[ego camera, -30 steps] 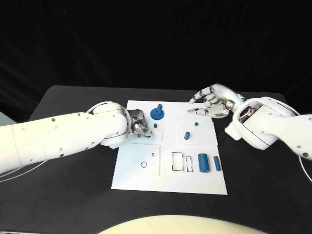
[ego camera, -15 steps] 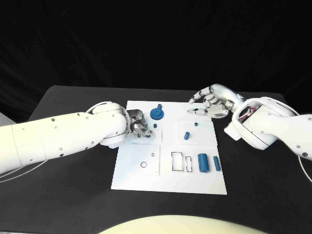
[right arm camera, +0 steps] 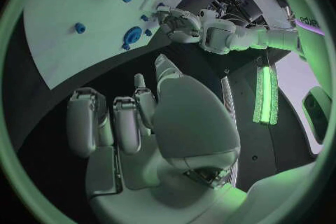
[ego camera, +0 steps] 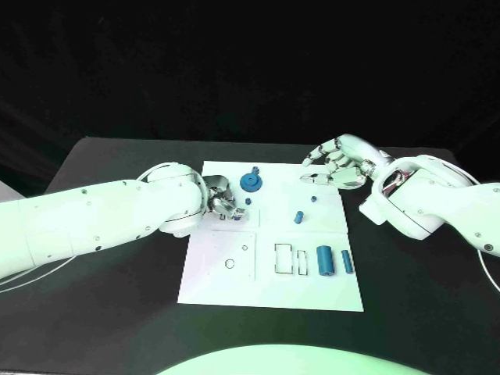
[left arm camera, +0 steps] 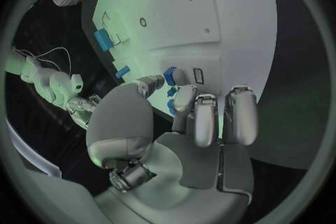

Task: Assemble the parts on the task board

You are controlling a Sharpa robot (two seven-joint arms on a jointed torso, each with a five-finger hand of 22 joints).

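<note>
A: Start with the left hand [ego camera: 223, 200]. What is it doing?

B: It sits at the left edge of the task board [ego camera: 222, 285], fingers curled down onto the upper left panel. In the left wrist view its thumb and a fingertip [left arm camera: 183, 94] close on a small blue part [left arm camera: 170, 75] right at the board's surface. I would call that part pinched, though I cannot tell whether it is lifted or already seated.

A: And the right hand [ego camera: 338, 164]?

B: It hovers at the board's far right corner, fingers curled loosely inward with nothing in them. The right wrist view shows the fingers [right arm camera: 126, 123] bent over the dark counter [ego camera: 104, 312], apart from the board.

A: What lies nearest the left hand?

B: Just beyond it, at the board's far end, stands a round blue gear-like part [ego camera: 251, 183] with a little blue peg [ego camera: 255, 169] beside it.

A: Further out?

B: In the middle right panel are two small blue parts, one [ego camera: 298, 217] lower and one [ego camera: 313, 201] above it. Near the bottom right lie a thick blue cylinder [ego camera: 326, 260] and a thinner blue rod [ego camera: 347, 262], side by side, next to two rectangular outlines [ego camera: 285, 258]. The lower left panel has an oval recess [ego camera: 229, 265].

A: And the board itself?

B: Flat on the counter, in the middle between the two arms.
</note>
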